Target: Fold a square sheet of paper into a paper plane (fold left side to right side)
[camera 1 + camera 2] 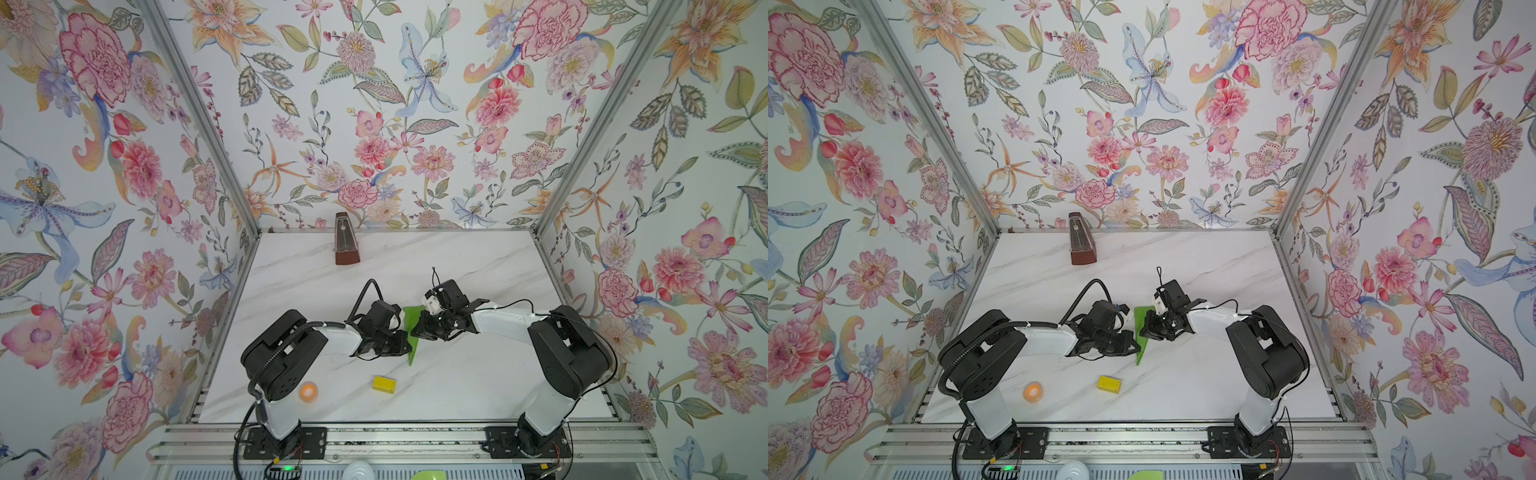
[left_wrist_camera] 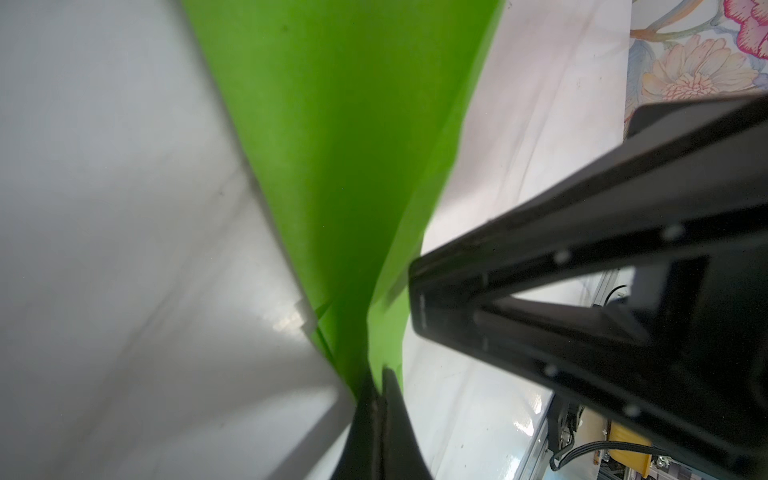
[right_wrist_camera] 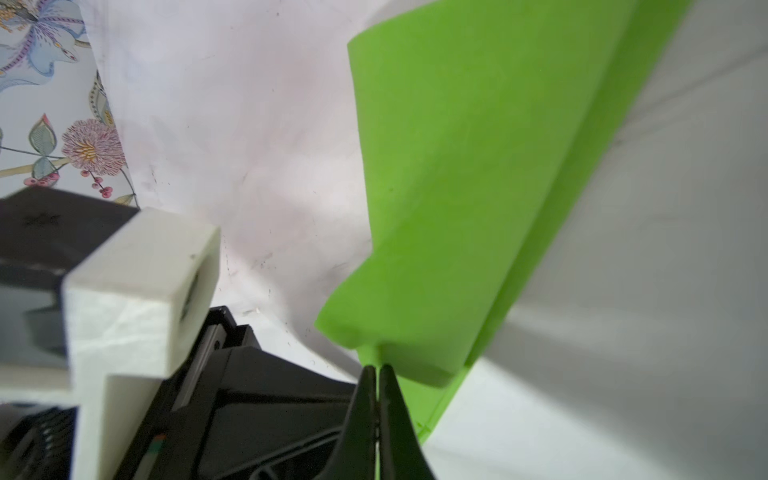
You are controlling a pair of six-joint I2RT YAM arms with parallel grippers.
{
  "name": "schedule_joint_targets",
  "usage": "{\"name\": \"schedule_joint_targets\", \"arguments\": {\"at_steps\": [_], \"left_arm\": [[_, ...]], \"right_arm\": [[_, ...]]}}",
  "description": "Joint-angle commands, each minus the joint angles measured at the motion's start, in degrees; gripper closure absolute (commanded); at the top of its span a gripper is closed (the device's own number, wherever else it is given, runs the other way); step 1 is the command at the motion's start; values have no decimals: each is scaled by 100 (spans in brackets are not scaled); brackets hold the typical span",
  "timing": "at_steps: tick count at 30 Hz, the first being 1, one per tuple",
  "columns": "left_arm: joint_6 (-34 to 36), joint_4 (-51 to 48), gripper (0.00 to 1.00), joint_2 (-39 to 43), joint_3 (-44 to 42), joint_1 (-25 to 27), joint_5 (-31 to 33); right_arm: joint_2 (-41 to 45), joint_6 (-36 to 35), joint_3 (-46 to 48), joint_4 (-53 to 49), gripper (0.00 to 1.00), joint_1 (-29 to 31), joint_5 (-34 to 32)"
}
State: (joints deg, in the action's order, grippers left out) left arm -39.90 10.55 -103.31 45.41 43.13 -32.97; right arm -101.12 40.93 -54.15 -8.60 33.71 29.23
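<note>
Both top views show a white marbled worktop enclosed by floral walls, with two arms reaching inward from the lower edge of the frame. The paper plane sits just below the centre of the frame. It is a narrow lime-green wedge, with its broad end toward the back wall and its point toward the lower edge. It runs between the two pincers.

The left pincer meets the plane from the left. In the left wrist view its fingers are pressed together with a green layer pinched between them.

The right pincer meets the plane from the right. In the right wrist view its fingers are likewise closed, nipping a small tab at the edge of the folded paper.

Whether the underside of the plane touches the worktop cannot be told.

A small yellow block lies below the plane, apart from it. An orange-and-white roll lies at lower left, beside the left arm. A brown metronome stands near the back wall.
</note>
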Motion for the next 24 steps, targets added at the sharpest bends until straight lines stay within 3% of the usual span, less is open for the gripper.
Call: {"name": "schedule_joint_targets", "arguments": {"at_steps": [1, 8, 15, 24], "left_arm": [[114, -841, 96, -334, -181, 69, 170], [259, -1066, 93, -193, -164, 42, 273], [623, -1470, 88, 0, -112, -147, 339], [721, -1110, 67, 549, -39, -311, -185]], "right_arm": [[-287, -288, -250, -248, 94, -34, -114], [-598, -432, -160, -610, 96, -190, -347], [-401, -29, 338, -544, 99, -190, -548], [-162, 732, 867, 259, 99, -22, -641]]}}
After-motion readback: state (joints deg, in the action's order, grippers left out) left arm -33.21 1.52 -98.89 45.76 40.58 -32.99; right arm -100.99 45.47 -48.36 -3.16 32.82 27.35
